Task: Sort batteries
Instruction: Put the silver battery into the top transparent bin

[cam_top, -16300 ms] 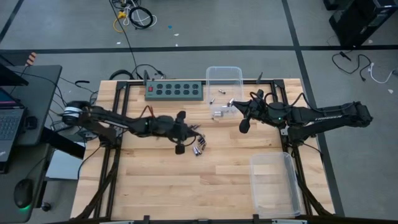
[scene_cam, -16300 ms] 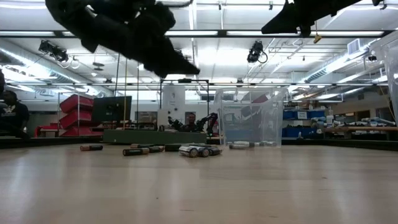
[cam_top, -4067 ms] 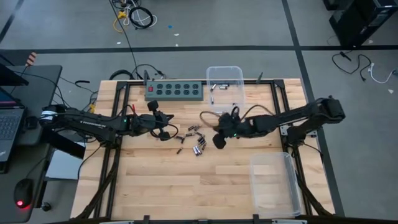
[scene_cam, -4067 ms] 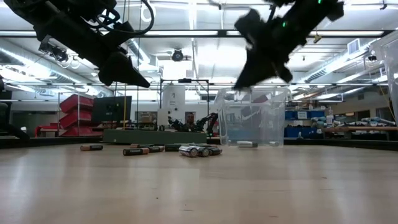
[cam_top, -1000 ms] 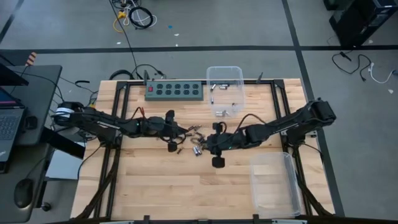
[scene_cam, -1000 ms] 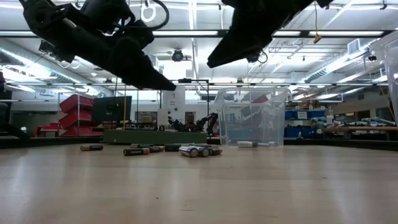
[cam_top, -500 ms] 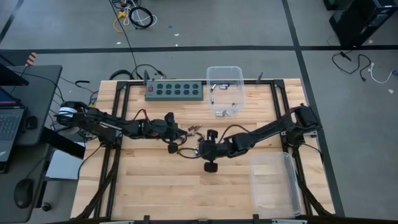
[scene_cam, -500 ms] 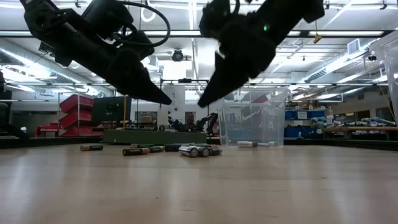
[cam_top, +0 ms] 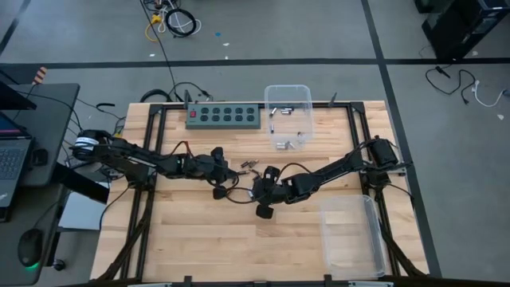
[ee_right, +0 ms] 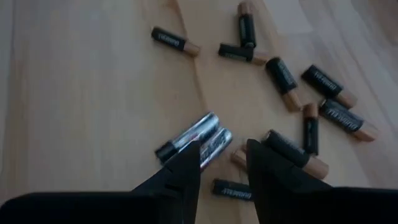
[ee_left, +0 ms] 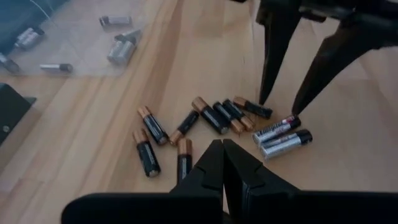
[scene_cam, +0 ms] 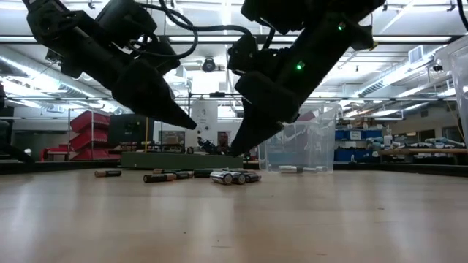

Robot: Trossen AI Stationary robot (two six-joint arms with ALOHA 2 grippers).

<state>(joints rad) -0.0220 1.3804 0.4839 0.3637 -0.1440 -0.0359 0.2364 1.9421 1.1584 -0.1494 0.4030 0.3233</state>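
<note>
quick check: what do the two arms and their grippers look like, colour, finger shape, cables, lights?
Both arms are matte black with segmented links. The left gripper and right gripper each have two flat, tapered black fingers. Loose black cables loop near the left wrist; a small green light glows on the right arm.

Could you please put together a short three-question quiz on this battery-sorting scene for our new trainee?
1. True or false: the left tool is shut and holds nothing.
2. The right tool hangs open over which cells? A) the two silver batteries B) the batteries in the clear bin C) the green power strip
3. Fill in: the black cells with copper ends lie loose on the ____.

Key
1. True: its fingers are pressed together above the pile.
2. A: its fingertips stand just beside the silver pair, not yet closed on either.
3. Table.
</note>
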